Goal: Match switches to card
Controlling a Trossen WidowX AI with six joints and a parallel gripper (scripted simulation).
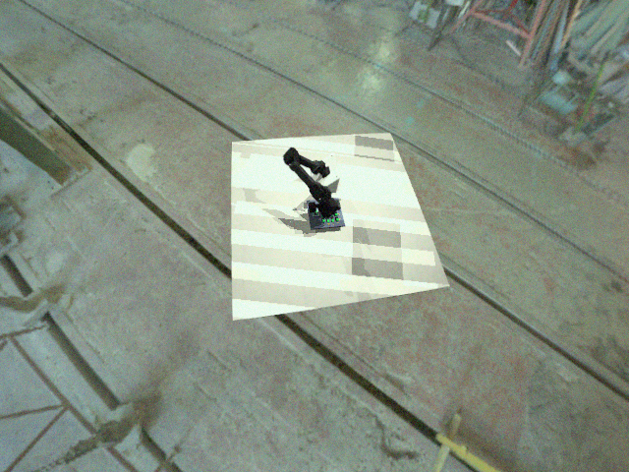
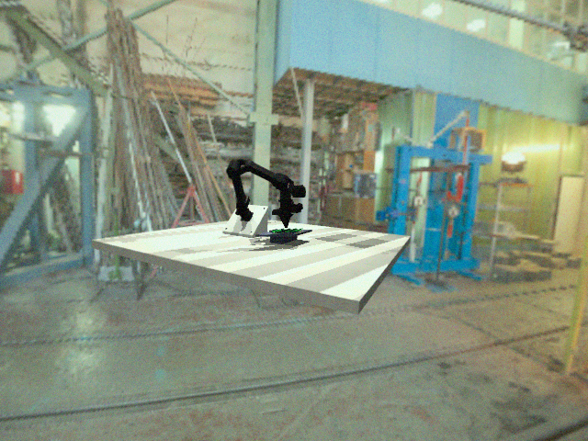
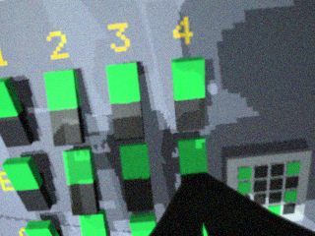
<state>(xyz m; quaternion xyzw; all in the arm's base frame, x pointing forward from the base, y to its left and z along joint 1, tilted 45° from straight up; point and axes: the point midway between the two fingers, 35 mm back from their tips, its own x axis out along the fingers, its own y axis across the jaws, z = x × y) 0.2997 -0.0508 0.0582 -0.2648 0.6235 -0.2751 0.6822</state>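
The dark switch panel [image 1: 314,223] [image 2: 284,238] [image 3: 276,64] lies in front of the arm. In the wrist view, far-row switches 2 [image 3: 61,90], 3 [image 3: 124,84] and 4 [image 3: 188,79] show green far halves and dark near halves; which halves are raised is hard to tell. My gripper [image 2: 286,226] [image 3: 196,182] is shut and empty, low over the panel. In the wrist view its tip covers the near half of the second-row column 4 switch [image 3: 192,156]. The card [image 3: 230,169] is right of the grid: far row green, dark, dark, green; second row green, dark, dark, dark. The gripper hides its lower left.
The panel stands on a pale table [image 1: 284,294] [image 2: 189,263] with striped shadows. The arm's white wedge base [image 2: 249,222] is behind the panel. Nearer switches are cut off or covered in the wrist view.
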